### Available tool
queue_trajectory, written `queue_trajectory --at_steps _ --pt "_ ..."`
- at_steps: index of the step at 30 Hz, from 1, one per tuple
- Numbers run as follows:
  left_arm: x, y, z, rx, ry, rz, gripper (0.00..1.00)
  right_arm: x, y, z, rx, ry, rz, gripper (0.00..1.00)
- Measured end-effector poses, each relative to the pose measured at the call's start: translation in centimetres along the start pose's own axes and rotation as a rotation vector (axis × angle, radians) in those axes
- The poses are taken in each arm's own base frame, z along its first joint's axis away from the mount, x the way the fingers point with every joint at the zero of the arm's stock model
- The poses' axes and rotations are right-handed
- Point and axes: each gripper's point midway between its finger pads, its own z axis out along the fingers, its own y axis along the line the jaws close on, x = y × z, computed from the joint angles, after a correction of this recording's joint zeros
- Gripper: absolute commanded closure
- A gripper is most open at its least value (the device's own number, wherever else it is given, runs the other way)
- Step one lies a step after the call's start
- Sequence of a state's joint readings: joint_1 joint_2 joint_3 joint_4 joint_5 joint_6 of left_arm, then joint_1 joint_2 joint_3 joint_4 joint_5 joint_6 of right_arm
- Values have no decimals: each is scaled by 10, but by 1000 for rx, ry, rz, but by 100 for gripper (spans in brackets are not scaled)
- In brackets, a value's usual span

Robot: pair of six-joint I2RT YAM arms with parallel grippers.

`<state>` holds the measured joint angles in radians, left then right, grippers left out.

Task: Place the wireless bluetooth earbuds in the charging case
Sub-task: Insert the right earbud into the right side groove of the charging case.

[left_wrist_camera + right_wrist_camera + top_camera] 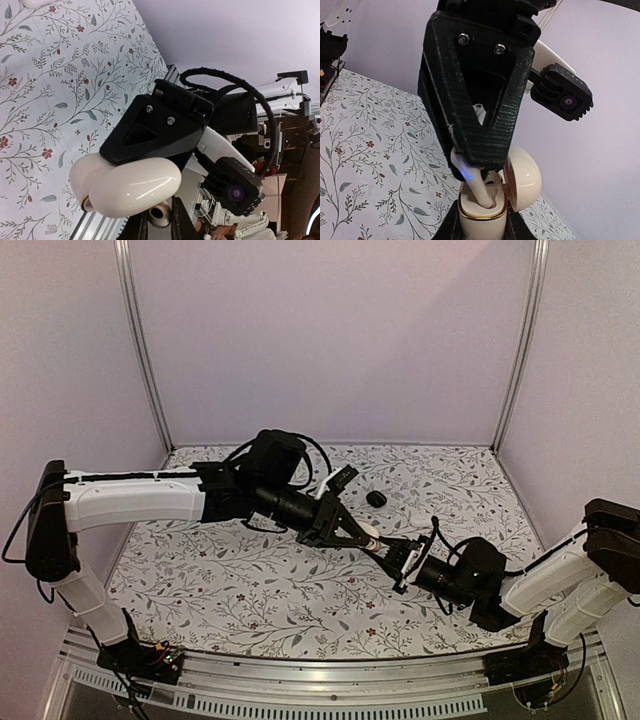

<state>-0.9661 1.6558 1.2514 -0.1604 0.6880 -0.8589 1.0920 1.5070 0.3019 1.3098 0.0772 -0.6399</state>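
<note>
Over the table [200, 580] centre, a white earbud [479, 192] is held at the mouth of the open charging case [482, 220].

From the left, the earbud's upper end is pinched in the left gripper [358, 533], and the case is clamped between the right gripper's [402, 560] jaws. Insertion is judged to be in hand; a straight push, then release, is called for. The well is shown only by the right wrist view (a small dark object [376, 498] is seen only from overhead).

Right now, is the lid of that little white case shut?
No, the white case has its lid swung open, with a white earbud standing in it.
</note>
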Motion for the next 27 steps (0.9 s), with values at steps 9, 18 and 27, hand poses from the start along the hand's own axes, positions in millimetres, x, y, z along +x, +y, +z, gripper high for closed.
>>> queue_trajectory --at_steps 9,18,27 --pt "1 -1 0 5 5 -9 100 1 1 0 -5 4 -2 100" --pt "1 0 0 2 7 -25 100 0 4 0 -11 3 -8 100" --pt "1 5 3 -12 10 -43 99 3 6 0 -19 13 -9 100"
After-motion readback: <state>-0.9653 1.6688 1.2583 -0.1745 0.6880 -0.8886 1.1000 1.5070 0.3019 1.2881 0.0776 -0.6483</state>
